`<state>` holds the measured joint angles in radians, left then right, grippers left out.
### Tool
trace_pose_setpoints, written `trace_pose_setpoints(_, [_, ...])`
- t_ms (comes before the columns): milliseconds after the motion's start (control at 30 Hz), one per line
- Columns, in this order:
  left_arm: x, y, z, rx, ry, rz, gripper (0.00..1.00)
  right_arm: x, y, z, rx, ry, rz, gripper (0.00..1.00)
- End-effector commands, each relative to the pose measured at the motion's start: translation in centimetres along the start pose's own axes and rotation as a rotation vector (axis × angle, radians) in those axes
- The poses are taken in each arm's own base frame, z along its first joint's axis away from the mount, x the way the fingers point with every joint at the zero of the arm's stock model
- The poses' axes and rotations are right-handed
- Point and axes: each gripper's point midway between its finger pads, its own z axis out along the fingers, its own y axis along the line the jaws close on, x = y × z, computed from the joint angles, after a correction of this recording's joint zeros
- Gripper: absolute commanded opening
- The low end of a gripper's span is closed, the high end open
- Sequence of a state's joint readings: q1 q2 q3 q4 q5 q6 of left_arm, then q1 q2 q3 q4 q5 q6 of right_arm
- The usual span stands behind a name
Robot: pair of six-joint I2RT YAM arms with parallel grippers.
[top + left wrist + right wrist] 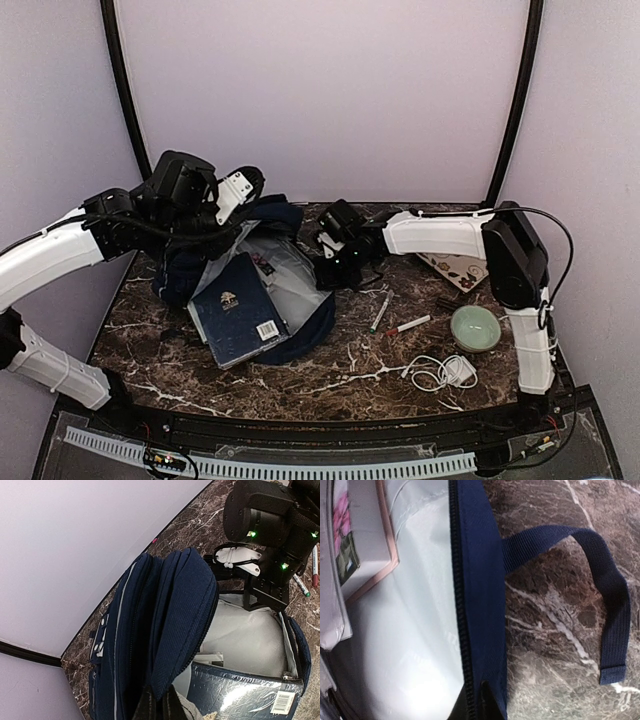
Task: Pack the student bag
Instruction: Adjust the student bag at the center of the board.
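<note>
We see the student bag (178, 278) navy blue, its lining pale grey under the right pincer (327, 274); left of that pincer a dark blue book (235, 310), right of it a pale green bowl (475, 327) and a white cable (440, 372), on a brown table (330, 390) veined white

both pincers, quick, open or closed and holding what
left pincer: closed on the student bag, gripping its navy flap.
right pincer: closed on the bag's zipper edge.

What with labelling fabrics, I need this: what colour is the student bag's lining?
Light grey lining inside the student bag, best seen in the right wrist view.
</note>
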<state>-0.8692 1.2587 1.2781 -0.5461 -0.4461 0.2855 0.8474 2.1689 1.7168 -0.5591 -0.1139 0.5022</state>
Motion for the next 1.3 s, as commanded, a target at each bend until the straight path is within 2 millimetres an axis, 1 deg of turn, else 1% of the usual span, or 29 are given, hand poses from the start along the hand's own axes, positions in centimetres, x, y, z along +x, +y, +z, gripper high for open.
trace_pose_setpoints(0, [-6.3,4.6,-1.3,-0.078,-0.196,-0.117,0.00,-1.8,1.0,-4.9,-0.141,-0.082,0.046,0.00])
trace_pose_setpoints(67, [-7.4,6.1,-1.1,-0.100,-0.202,-0.118,0.00,-2.1,1.2,-7.0,-0.216,-0.090,0.059,0.00])
trace_pose_setpoints(133, [-8.8,7.4,-0.6,-0.122,-0.194,-0.095,0.00,-2.3,2.4,-9.6,-0.329,-0.089,0.053,0.00])
trace_pose_setpoints(200, [-10.7,9.1,-0.1,-0.149,-0.189,-0.072,0.00,-2.9,3.8,-12.9,-0.429,-0.095,0.033,0.00])
trace_pose_setpoints(300, [-13.1,11.9,0.4,-0.208,-0.178,-0.037,0.00,-4.2,5.6,-18.5,-0.497,-0.126,-0.032,0.00])
trace_pose_setpoints(400, [-15.0,14.8,0.2,-0.280,-0.175,-0.031,0.00,-5.3,8.1,-24.7,-0.606,-0.186,-0.089,0.00])
trace_pose_setpoints(467, [-16.1,15.8,0.1,-0.310,-0.180,-0.014,0.00,-5.9,9.4,-28.3,-0.688,-0.230,-0.106,0.00])
trace_pose_setpoints(500, [-16.8,16.4,-0.4,-0.327,-0.186,-0.011,0.00,-6.1,9.8,-30.1,-0.717,-0.257,-0.112,0.00])
trace_pose_setpoints(533, [-17.0,16.5,-0.1,-0.329,-0.178,-0.002,0.00,-6.5,10.0,-31.4,-0.737,-0.284,-0.114,0.00])
trace_pose_setpoints(567, [-17.1,16.7,-0.3,-0.336,-0.177,0.002,0.00,-6.7,10.1,-32.6,-0.760,-0.304,-0.109,0.00])
trace_pose_setpoints(667, [-17.3,17.6,-1.5,-0.372,-0.181,0.013,0.00,-7.8,9.8,-36.4,-0.830,-0.378,-0.085,0.00])
trace_pose_setpoints(700, [-17.4,18.1,-2.2,-0.391,-0.186,0.013,0.00,-8.7,9.1,-37.4,-0.838,-0.413,-0.069,0.00])
trace_pose_setpoints(733, [-17.5,18.6,-3.0,-0.412,-0.191,0.010,0.00,-9.3,8.7,-38.1,-0.846,-0.437,-0.059,0.00])
trace_pose_setpoints(767, [-17.5,19.1,-3.8,-0.430,-0.198,0.006,0.00,-9.7,8.1,-40.8,-0.847,-0.503,-0.062,0.00])
trace_pose_setpoints(800, [-17.5,19.6,-4.7,-0.447,-0.203,-0.001,0.00,-10.3,7.4,-41.9,-0.837,-0.545,-0.053,0.00])
trace_pose_setpoints(867, [-17.4,20.3,-6.3,-0.468,-0.217,-0.018,0.00,-11.5,5.6,-43.0,-0.790,-0.611,-0.023,0.00])
trace_pose_setpoints(900, [-17.3,20.4,-7.0,-0.466,-0.226,-0.032,0.00,-12.0,4.5,-43.0,-0.760,-0.636,-0.002,0.00])
trace_pose_setpoints(933, [-17.3,20.4,-7.6,-0.459,-0.238,-0.047,0.00,-12.5,3.4,-42.5,-0.727,-0.655,0.021,0.00])
trace_pose_setpoints(967, [-17.4,20.2,-8.1,-0.438,-0.255,-0.060,0.00,-13.0,2.1,-41.6,-0.691,-0.662,0.050,0.00])
trace_pose_setpoints(1033, [-17.7,19.3,-8.7,-0.397,-0.284,-0.070,0.00,-13.7,-0.8,-38.8,-0.609,-0.651,0.123,0.00])
trace_pose_setpoints(1067, [-17.8,19.0,-9.3,-0.397,-0.294,-0.068,0.00,-13.7,-1.7,-37.6,-0.595,-0.635,0.149,0.00])
trace_pose_setpoints(1100, [-18.1,18.8,-9.9,-0.405,-0.304,-0.061,0.00,-13.8,-2.3,-36.8,-0.591,-0.628,0.165,0.00])
trace_pose_setpoints(1133, [-18.7,18.5,-10.7,-0.414,-0.321,-0.050,0.00,-13.9,-2.5,-36.5,-0.587,-0.629,0.170,0.00])
trace_pose_setpoints(1167, [-19.1,18.6,-11.7,-0.437,-0.341,-0.042,0.00,-14.0,-2.6,-36.6,-0.577,-0.637,0.165,0.00])
trace_pose_setpoints(1200, [-19.8,18.5,-12.8,-0.457,-0.365,-0.024,0.00,-14.3,-3.0,-35.8,-0.560,-0.629,0.168,0.00])
trace_pose_setpoints(1267, [-21.3,18.4,-15.4,-0.501,-0.429,-0.007,0.00,-14.8,-3.5,-35.3,-0.525,-0.624,0.160,0.00])
